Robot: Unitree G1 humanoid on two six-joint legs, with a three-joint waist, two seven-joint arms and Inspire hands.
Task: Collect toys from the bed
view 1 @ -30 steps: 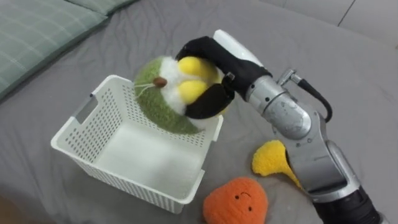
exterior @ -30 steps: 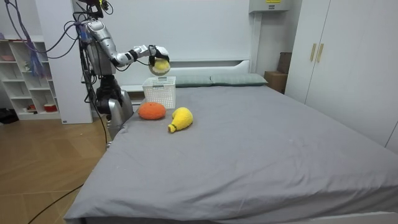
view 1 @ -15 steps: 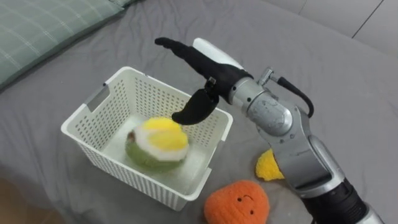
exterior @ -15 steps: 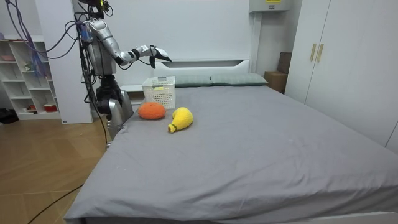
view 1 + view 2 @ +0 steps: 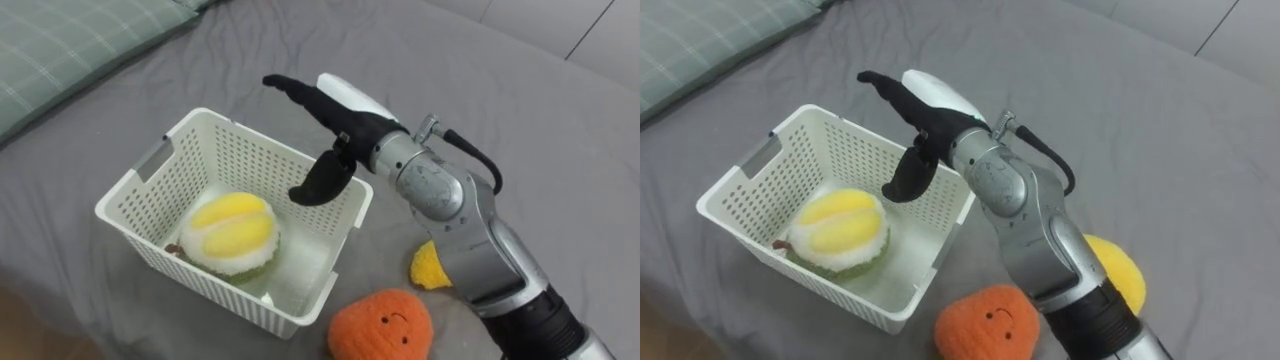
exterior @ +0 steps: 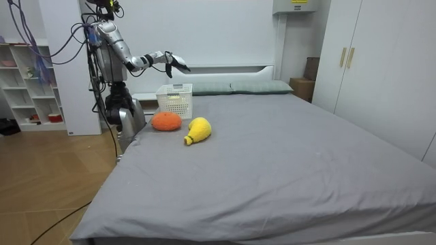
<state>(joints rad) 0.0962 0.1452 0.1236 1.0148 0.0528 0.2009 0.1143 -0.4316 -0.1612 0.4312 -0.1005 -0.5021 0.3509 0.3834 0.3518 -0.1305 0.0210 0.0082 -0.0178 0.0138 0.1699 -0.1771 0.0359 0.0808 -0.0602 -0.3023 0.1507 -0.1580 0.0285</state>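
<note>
Orange toy (image 5: 380,322) and yellow toy (image 5: 432,265) wait on the bed (image 5: 520,120), by the robot's edge.
Both lie robot-ward of the right hand (image 5: 340,120), which hangs spread and empty over the basket (image 5: 215,288); the green-and-yellow toy (image 5: 233,232) sits inside.

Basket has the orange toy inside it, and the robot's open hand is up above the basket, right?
Not quite. The toy inside the basket is the yellow-green toy. The orange toy lies on the bed outside it, as the left eye view shows. The right hand is indeed open above the basket, fingers straight.
</note>
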